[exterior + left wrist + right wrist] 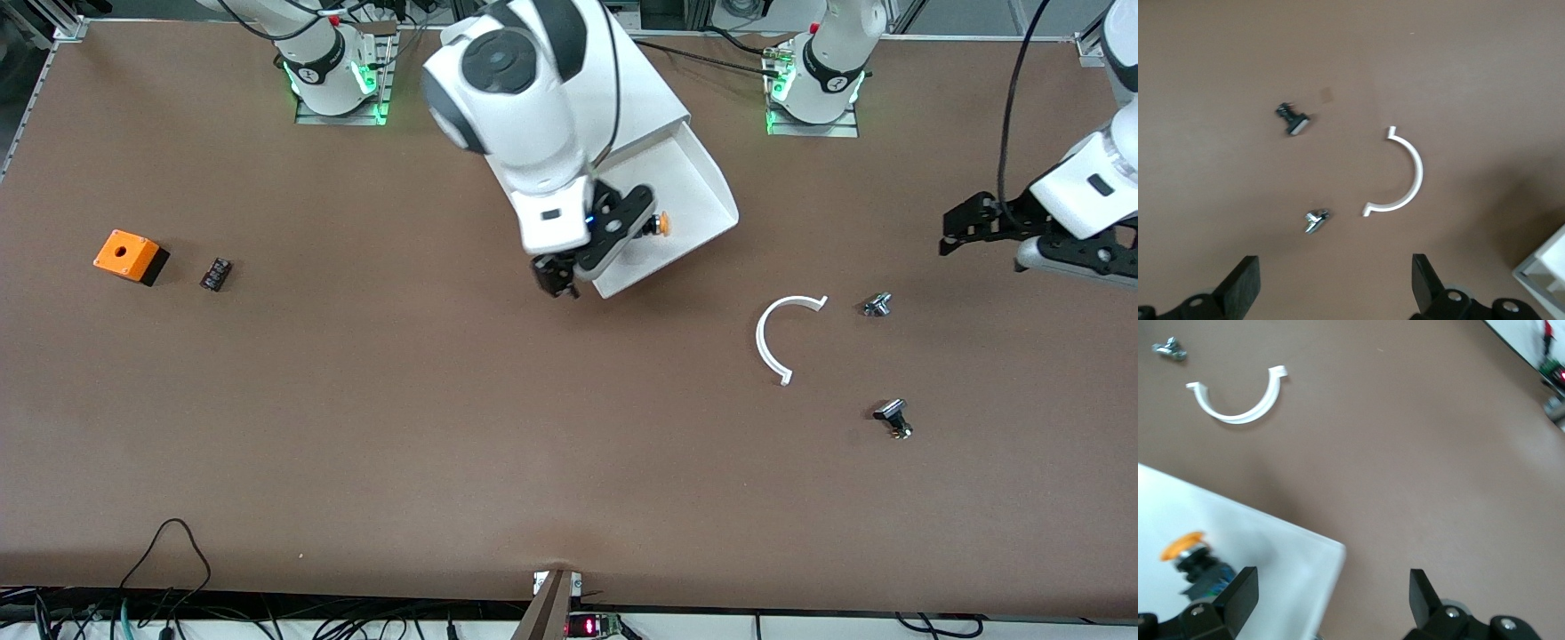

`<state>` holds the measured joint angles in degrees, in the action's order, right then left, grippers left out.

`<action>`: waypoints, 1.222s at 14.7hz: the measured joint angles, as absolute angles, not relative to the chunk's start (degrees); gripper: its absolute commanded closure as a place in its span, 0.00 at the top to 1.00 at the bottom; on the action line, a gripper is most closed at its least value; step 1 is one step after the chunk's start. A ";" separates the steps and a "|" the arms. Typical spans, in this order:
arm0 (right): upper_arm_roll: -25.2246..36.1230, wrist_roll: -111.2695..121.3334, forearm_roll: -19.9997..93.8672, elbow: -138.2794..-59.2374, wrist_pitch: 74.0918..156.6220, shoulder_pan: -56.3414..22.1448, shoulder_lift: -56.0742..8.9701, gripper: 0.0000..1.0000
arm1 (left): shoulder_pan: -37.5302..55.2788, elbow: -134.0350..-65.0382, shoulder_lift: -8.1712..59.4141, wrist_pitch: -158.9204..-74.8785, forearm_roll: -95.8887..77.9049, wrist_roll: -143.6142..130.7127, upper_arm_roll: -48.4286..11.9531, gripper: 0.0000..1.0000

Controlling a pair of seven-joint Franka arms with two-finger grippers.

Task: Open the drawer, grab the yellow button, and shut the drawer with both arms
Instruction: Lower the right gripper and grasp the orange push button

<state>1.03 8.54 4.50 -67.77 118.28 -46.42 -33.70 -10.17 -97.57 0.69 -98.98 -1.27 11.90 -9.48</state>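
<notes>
White plastic fills the scene under my right gripper [594, 252]: the drawer [702, 191] of the cabinet [640, 93] stands pulled out, and the button [659, 223] lies inside it near its front wall, orange cap and dark body on the tray floor. My right fingers are spread wide with nothing between them, hanging over the drawer's front corner, the button just beside them in my right wrist view [1191, 557]. So the opening seems done and I judge the taking is the step in hand. The next move calls for shifting over the button, lining my fingers to either side of its cap or body, coming down into the tray and closing without scraping the wall. My left gripper [978, 222] waits in the air toward its own end of the table, fingers also spread and empty, above the white half-ring [775, 338] and two small metal parts [877, 304]. On labels: I can read no writing; the marks on the arm bases are too small to make out.
</notes>
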 measured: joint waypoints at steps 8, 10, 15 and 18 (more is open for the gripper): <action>1.13 20.03 2.97 -67.59 110.41 -51.32 -34.13 1.00 | -10.08 -97.57 1.57 -98.94 -0.99 11.91 -8.63 1.00; 1.36 23.53 2.97 -67.59 108.29 -51.31 -34.13 1.00 | -10.03 -97.57 1.57 -98.94 -0.99 11.91 -8.63 1.00; 1.31 28.14 0.55 -67.58 108.29 -53.19 -34.55 1.00 | -10.00 -97.57 1.57 -98.94 -0.99 11.91 -8.62 1.00; 1.31 28.23 -0.31 -67.58 110.16 -54.71 -35.61 1.00 | -10.00 -97.57 1.59 -98.94 -0.99 11.91 -8.61 1.00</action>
